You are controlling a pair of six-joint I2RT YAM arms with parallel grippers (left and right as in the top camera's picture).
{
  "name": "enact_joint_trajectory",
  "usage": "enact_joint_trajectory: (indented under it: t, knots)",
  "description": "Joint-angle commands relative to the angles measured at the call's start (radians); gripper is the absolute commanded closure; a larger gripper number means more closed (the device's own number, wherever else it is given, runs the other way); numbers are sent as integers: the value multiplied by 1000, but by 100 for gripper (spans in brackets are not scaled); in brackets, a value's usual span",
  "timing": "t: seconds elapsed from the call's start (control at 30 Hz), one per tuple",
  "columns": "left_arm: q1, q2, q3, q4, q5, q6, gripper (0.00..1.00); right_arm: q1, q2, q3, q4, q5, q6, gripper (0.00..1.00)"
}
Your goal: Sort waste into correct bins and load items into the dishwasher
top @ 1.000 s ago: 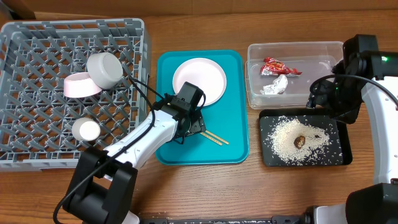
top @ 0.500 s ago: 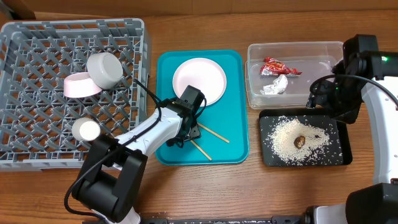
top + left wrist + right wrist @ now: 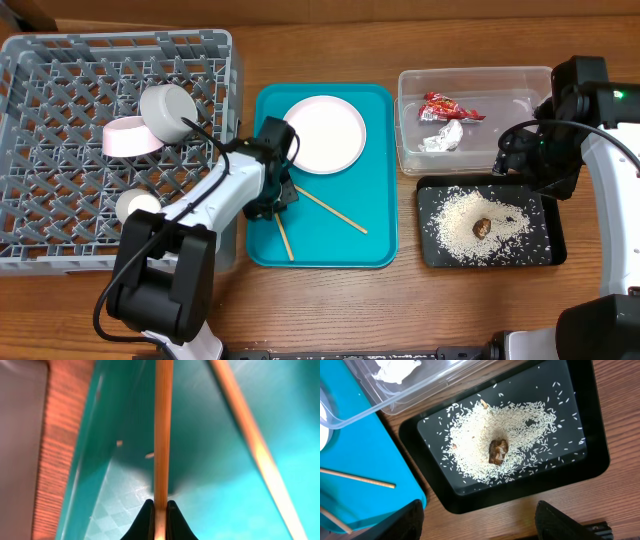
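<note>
The left gripper (image 3: 159, 510) is closed tightly on one chopstick (image 3: 162, 435); in the left wrist view the two fingertips pinch the thin wooden stick from both sides. From above, this chopstick (image 3: 283, 238) reaches from the gripper toward the front edge of the teal tray (image 3: 380, 150), near its left wall. Whether the stick touches the tray floor or is a little lifted cannot be told. The second chopstick (image 3: 330, 210) lies free on the teal tray, at an angle to the held one and to the right of it. The round white plate (image 3: 325, 133) sits in the back part of the same tray.

The right gripper (image 3: 479, 510) is wide open and holds nothing. It hangs over the black tray (image 3: 430, 250), where the white rice (image 3: 460, 220) is spread with the brown lump (image 3: 481, 227) in the middle.

Behind the black tray stands the clear tub (image 3: 520, 85), and in it are the red wrapper (image 3: 450, 105) and the crumpled white paper scrap (image 3: 440, 137).

The grey dish rack (image 3: 60, 120) is on the left of the table. In it are the pink bowl (image 3: 125, 138), the grey-green bowl (image 3: 170, 110) touching it, and the white cup (image 3: 138, 208) nearer to the front.
</note>
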Motion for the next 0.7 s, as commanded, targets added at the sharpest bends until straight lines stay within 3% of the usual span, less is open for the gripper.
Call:
enact_joint_trajectory:
  t: [0.0, 0.2, 0.47, 0.67]
  knots:
    - [21, -33, 137, -63, -3, 113, 96, 2, -21, 4, 2, -1, -3, 27]
    - [55, -137, 302, -133, -7, 286, 96, 2, -21, 4, 2, 0, -3, 27]
    - [217, -181, 403, -167, -10, 555, 96, 2, -21, 4, 2, -1, -3, 27]
    - [341, -105, 400, -164, 9, 632, 96, 2, -21, 4, 2, -1, -3, 27]
